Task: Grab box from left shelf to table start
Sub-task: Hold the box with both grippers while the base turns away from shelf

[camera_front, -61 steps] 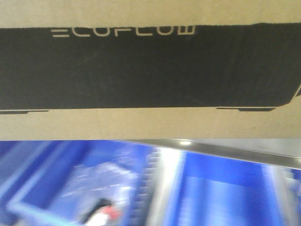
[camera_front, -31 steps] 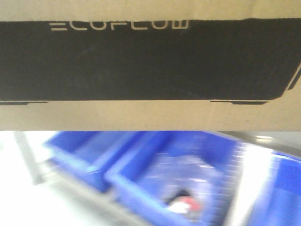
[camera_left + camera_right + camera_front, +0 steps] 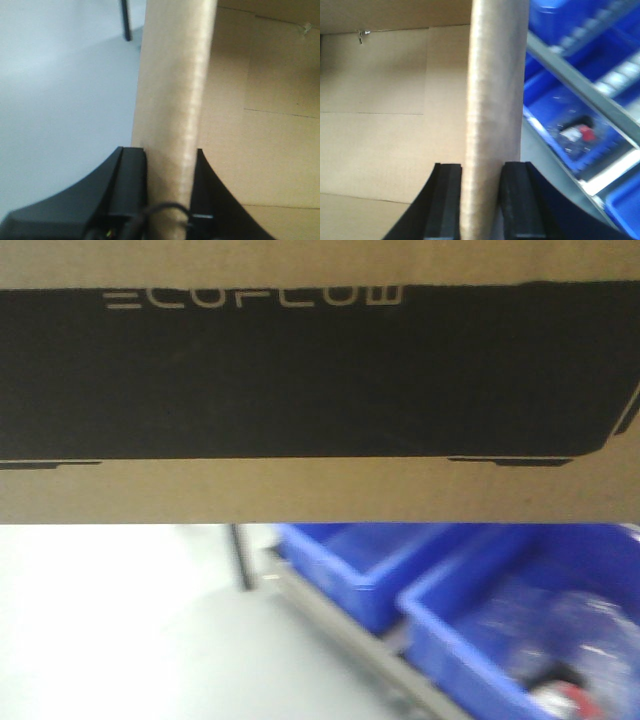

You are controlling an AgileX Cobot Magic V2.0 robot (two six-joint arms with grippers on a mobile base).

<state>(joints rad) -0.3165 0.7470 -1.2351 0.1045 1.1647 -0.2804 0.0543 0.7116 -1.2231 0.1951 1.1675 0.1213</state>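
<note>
Here the left gripper (image 3: 170, 156) and right gripper (image 3: 481, 172) each clamp a wall edge of the box (image 3: 320, 370); an open pale surface (image 3: 120, 630) lies left, blue bins (image 3: 470, 610) right.

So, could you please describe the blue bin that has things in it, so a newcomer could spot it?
Below the big brown box filling the front view's top, two blue bins sit at the lower right. Take the nearer, right-hand bin: unlike its seemingly bare neighbour, it holds crinkled clear plastic and something small and red.
</note>
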